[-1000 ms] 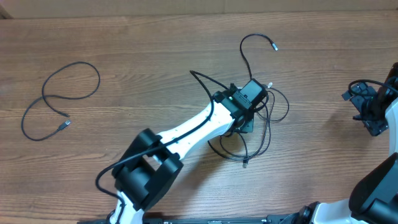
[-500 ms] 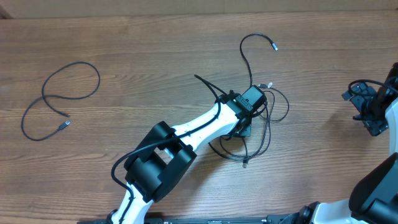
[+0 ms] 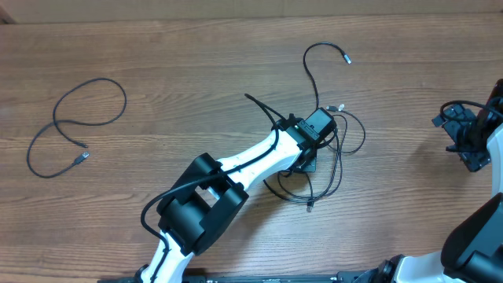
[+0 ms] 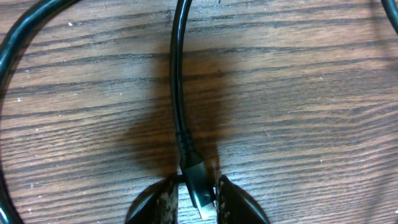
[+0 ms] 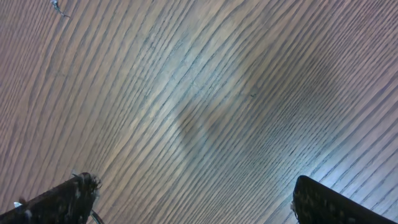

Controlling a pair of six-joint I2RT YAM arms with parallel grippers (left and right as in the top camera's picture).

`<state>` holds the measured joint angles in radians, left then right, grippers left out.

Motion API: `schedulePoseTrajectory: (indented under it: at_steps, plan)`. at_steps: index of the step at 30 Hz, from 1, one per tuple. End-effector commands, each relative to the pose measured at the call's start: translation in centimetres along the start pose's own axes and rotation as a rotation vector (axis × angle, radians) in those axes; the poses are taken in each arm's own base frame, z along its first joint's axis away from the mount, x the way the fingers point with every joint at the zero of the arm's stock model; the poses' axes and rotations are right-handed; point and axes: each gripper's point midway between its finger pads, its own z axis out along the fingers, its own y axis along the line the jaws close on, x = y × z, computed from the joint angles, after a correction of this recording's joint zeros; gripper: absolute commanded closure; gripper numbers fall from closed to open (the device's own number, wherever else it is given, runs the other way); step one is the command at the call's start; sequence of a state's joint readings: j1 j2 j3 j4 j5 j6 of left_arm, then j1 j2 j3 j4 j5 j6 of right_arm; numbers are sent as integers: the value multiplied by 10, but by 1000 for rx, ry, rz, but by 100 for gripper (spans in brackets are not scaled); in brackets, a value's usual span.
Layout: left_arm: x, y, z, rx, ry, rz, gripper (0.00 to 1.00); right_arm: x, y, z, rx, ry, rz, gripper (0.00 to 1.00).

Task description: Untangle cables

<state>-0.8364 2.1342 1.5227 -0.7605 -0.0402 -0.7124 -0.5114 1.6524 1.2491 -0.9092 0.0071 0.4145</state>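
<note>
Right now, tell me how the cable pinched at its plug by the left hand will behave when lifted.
Likely floppy: the cable curves loosely away from the plug in the left hand, so it should sag and trail. Probably light, being thin. It may drag the tangle along, since loops cross there.

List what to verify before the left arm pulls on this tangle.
1. Left gripper closed on a connector plug: ok.
2. The cord behind that plug has no crossings in the left wrist view: ok.
3. Rest of the tangle will release when pulled: cannot tell, loops overlap.
4. Right gripper open and away from the tangle: ok.
5. Separated cable lies far left, out of the way: ok.
</note>
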Motion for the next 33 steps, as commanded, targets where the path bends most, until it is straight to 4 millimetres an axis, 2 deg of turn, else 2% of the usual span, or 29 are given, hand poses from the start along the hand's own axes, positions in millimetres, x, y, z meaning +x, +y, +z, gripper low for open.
schedulePoseTrajectory:
  at_steps: [1,5,10,13,16,21,25,28,32,33]
  plan:
    - [11,6,22,-34,39,-12,84,-2,-1,-1,3,-10,2,0]
    - [9,8,22,-45,30,-11,96,-2,-1,-1,4,-10,2,0]
    - [11,8,21,-46,36,-10,96,-2,-1,-1,4,-10,2,0]
    - [6,13,12,-70,24,-14,96,-2,-1,-1,3,-10,2,0]
    - [-14,21,-10,-104,-31,-32,96,-2,-1,-1,3,-10,2,0]
    - [-56,28,-61,-126,-146,-73,96,-2,-1,-1,3,-10,2,0]
    - [-83,35,-94,-122,-228,-113,96,-2,-1,-1,3,-10,2,0]
    - [-104,49,-111,-136,-298,-155,96,-2,-1,-1,3,-10,2,0]
    - [-128,79,-118,-196,-374,-218,96,-2,-1,-1,3,-10,2,0]
    - [-138,93,-119,-208,-396,-251,96,-2,-1,-1,3,-10,2,0]
